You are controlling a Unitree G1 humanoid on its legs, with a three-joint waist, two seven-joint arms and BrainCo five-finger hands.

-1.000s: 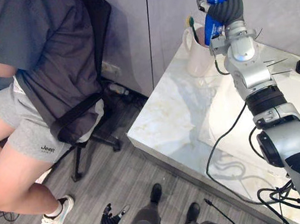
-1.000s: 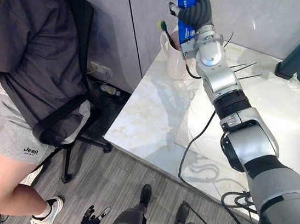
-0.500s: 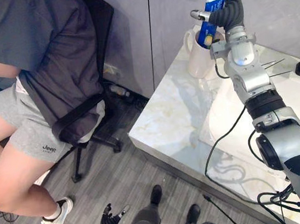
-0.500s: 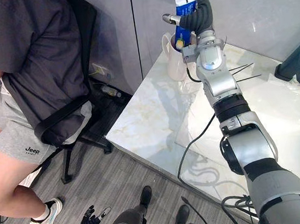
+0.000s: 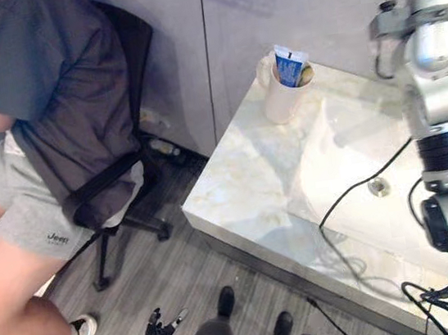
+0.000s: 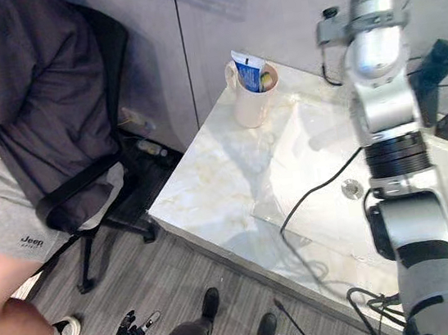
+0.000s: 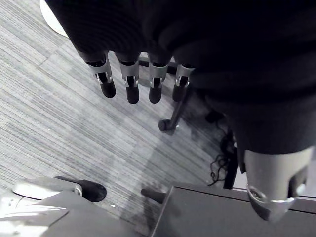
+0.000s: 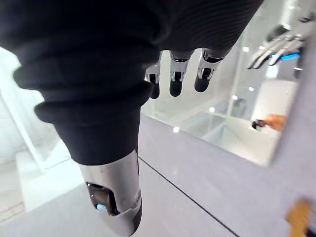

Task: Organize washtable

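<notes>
A white cup (image 5: 281,100) stands at the back left corner of the marble countertop (image 5: 239,190). A blue toothpaste tube (image 5: 289,68) sticks up out of the cup, and nothing touches it. My right arm is raised above the sink. Its hand (image 8: 177,81) has straight fingers and holds nothing, facing the grey wall well above and to the right of the cup. My left hand (image 7: 129,85) hangs low over the grey floor, fingers relaxed and empty, and it also appears at the bottom edge (image 5: 159,334).
A white sink basin (image 5: 369,140) with a round drain (image 5: 379,187) lies right of the cup. A black faucet (image 6: 441,56) stands at the back right. A person (image 5: 24,94) sits on a black office chair (image 5: 118,177) to the table's left.
My right hand let go of the toothpaste tube, which now stands in the cup, and lifted up and to the right. The camera view has shifted too.
</notes>
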